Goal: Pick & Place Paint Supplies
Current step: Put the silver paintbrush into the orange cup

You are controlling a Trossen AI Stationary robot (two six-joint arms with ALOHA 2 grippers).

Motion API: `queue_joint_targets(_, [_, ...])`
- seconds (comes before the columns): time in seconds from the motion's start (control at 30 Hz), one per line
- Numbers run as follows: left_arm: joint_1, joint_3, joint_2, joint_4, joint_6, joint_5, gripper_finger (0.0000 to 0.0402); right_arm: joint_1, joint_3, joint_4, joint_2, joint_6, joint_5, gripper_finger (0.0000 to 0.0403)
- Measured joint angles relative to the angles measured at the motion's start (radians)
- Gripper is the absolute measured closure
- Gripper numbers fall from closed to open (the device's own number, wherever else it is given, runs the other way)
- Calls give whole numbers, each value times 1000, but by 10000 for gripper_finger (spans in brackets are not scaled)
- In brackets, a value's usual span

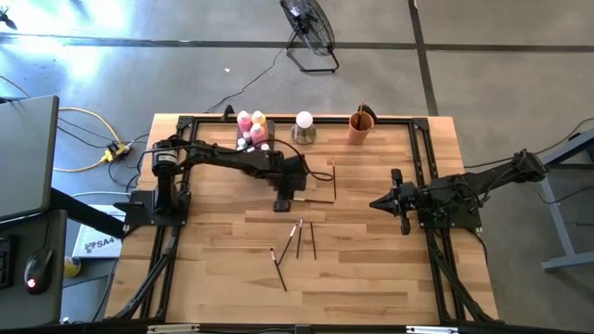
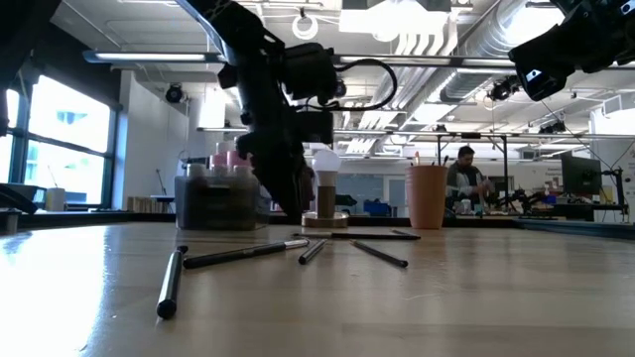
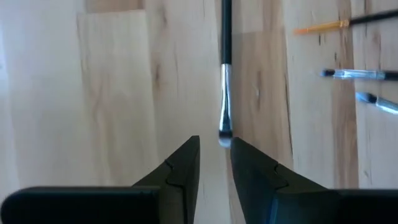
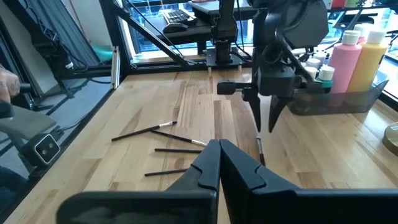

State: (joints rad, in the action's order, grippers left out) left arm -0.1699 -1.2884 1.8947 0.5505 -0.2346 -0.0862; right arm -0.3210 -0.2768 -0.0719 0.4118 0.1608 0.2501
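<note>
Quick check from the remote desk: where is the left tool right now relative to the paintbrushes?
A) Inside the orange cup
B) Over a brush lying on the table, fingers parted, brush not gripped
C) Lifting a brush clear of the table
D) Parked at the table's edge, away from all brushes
B. The left wrist view shows the left tool with its fingers apart above the tip of a paintbrush lying flat on the table, not pinched.

Table: light wood planks, black frame along the edges.
Orange cup: upright at the far edge.
White ball: on a metal base, left of the cup.
Grey tray: near the ball.
Floor fan: beyond the table.
</note>
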Motion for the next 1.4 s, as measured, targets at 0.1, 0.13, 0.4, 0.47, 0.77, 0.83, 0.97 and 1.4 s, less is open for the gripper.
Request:
queue_joint_targets(0.1, [0, -1, 0, -24, 0, -1, 312, 0, 0, 0, 0, 3, 0, 401])
queue_joint_targets(0.13, [0, -2, 0, -19, 0, -1, 312, 0, 0, 0, 0, 3, 0, 401])
queue_joint_targets(0.4, [0, -1, 2, -9, 1, -38, 312, 0, 0, 0, 0, 3, 0, 401])
queue_joint_targets(0.47, [0, -2, 7, -2, 1, -44, 312, 0, 0, 0, 0, 3, 0, 401])
queue_joint_targets(0.77, [0, 8, 8, -8, 4, -41, 312, 0, 0, 0, 0, 3, 0, 401])
queue_joint_targets(0.83, [0, 8, 12, -10, 4, -41, 312, 0, 0, 0, 0, 3, 0, 401])
queue_joint_targets(0.97, [0, 9, 30, -27, 5, -50, 312, 0, 0, 0, 0, 3, 0, 401])
queue_joint_targets(1.4, [13, 4, 69, -41, 4, -40, 312, 0, 0, -7, 0, 3, 1, 401])
